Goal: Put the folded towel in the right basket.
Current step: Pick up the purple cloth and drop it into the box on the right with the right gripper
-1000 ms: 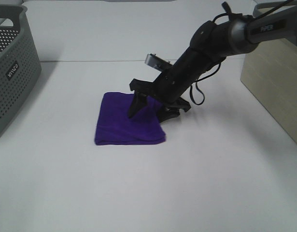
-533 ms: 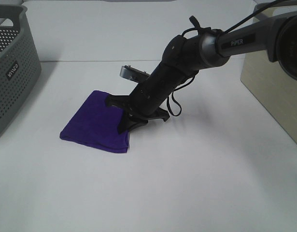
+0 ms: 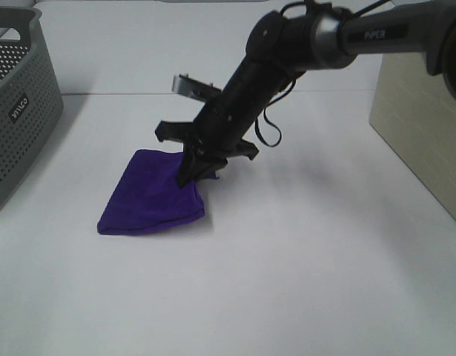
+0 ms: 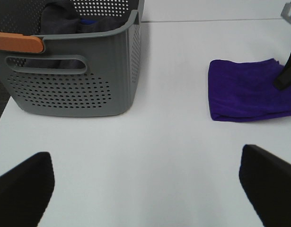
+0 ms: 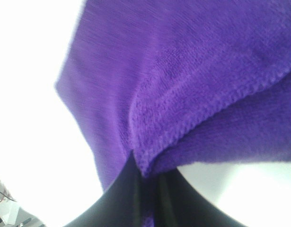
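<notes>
The right gripper (image 3: 192,169) is reaching across the middle of the worktop (image 3: 302,282) and is clamping down on the purple folded towel (image 3: 150,196), its jaws pinched together on the towel's edge at about 2 o'clock from the cloth's centre. In the right wrist view the dark fingertips (image 5: 145,198) are closing tightly on a fold of the plush purple fabric (image 5: 183,85), with white worktop showing beneath the pinched edge. The rest of the towel is lying on the worktop, slightly toward 9 o'clock from the centre of the high view.

A gray perforated basket (image 3: 20,111) is standing at the 9 to 10 o'clock edge, well apart from the towel. A beige container (image 3: 420,126) is sitting at the 3 o'clock edge, well away from the towel.

The left gripper (image 4: 145,189) is hovering over bare worktop with its fingers (image 4: 22,189) spread wide and holding nothing. Its camera is looking at the gray basket (image 4: 88,71), which is holding dark cloth behind an orange handle (image 4: 17,42), and at the towel (image 4: 249,94) beyond.
</notes>
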`<state>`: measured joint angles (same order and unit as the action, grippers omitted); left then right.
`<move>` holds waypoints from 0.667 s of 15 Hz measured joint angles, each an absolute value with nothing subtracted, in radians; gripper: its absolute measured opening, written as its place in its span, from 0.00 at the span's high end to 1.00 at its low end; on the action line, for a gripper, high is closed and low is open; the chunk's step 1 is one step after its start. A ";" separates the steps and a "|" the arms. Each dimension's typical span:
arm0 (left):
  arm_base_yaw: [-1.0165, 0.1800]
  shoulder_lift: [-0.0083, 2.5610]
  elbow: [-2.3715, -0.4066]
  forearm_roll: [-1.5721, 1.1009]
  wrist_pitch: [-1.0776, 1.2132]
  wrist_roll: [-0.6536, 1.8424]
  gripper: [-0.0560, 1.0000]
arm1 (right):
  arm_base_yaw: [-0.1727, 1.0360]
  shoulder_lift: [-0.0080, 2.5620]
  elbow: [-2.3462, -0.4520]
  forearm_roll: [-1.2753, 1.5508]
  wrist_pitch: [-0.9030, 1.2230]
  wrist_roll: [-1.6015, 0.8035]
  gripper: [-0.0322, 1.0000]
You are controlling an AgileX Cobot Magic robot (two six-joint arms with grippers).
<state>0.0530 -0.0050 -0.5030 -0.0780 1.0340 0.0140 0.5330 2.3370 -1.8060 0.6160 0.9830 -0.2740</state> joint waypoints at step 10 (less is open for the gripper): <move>0.053 -0.005 -0.503 -0.074 1.034 0.014 0.01 | 0.357 1.902 -2.104 0.251 1.193 -0.122 0.92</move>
<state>0.0530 -0.0050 -0.5030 -0.0740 1.0340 0.0140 0.3570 1.9020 -2.1040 0.2510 1.1930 -0.1220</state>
